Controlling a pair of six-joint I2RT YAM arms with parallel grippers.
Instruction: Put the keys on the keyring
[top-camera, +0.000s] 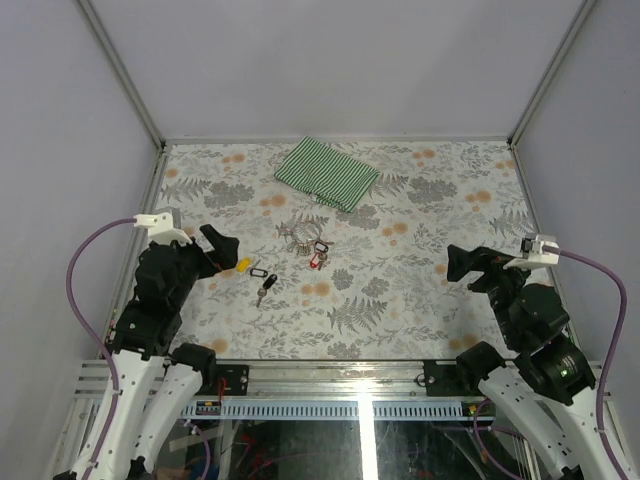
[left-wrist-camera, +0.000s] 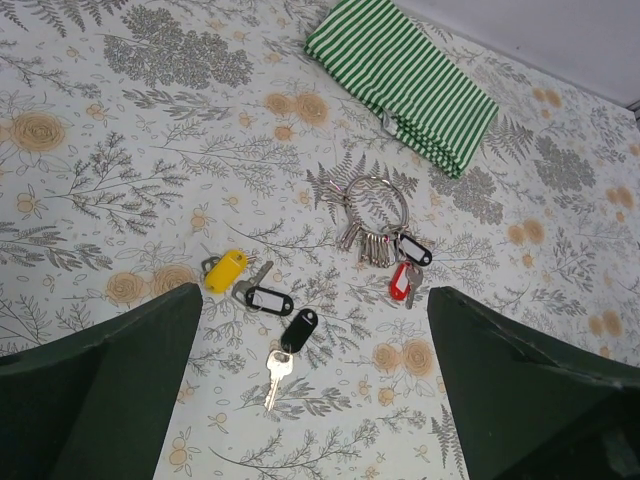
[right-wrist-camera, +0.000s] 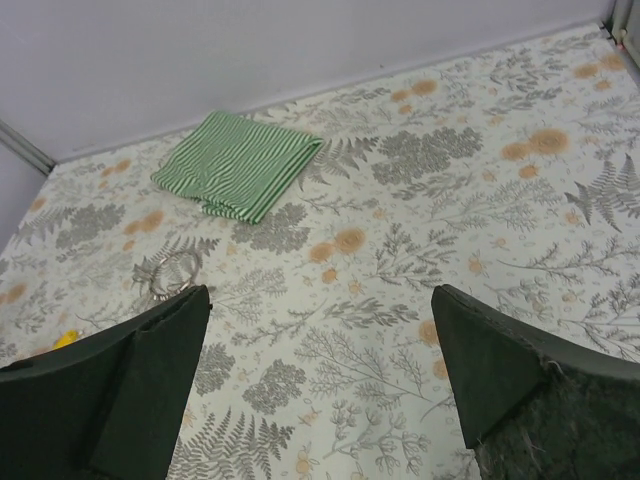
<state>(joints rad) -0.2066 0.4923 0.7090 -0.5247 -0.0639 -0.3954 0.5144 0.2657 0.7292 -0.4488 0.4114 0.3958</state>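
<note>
Three loose keys lie left of the table's middle: one with a yellow tag (top-camera: 242, 265) (left-wrist-camera: 225, 271), one with a black tag with a white label (left-wrist-camera: 265, 298), and one with a plain black tag (left-wrist-camera: 298, 328) (top-camera: 268, 284). The keyring (top-camera: 303, 234) (left-wrist-camera: 377, 200), a bunch of silver rings with a red tag (left-wrist-camera: 401, 281), lies just right of them and shows in the right wrist view (right-wrist-camera: 170, 272). My left gripper (top-camera: 214, 250) (left-wrist-camera: 310, 400) is open and empty, just left of the keys. My right gripper (top-camera: 460, 265) (right-wrist-camera: 320, 390) is open and empty at the far right.
A folded green-and-white striped cloth (top-camera: 325, 172) (left-wrist-camera: 400, 80) (right-wrist-camera: 235, 165) lies at the back, behind the keyring. The table has a floral cover (top-camera: 420, 300) and grey walls on three sides.
</note>
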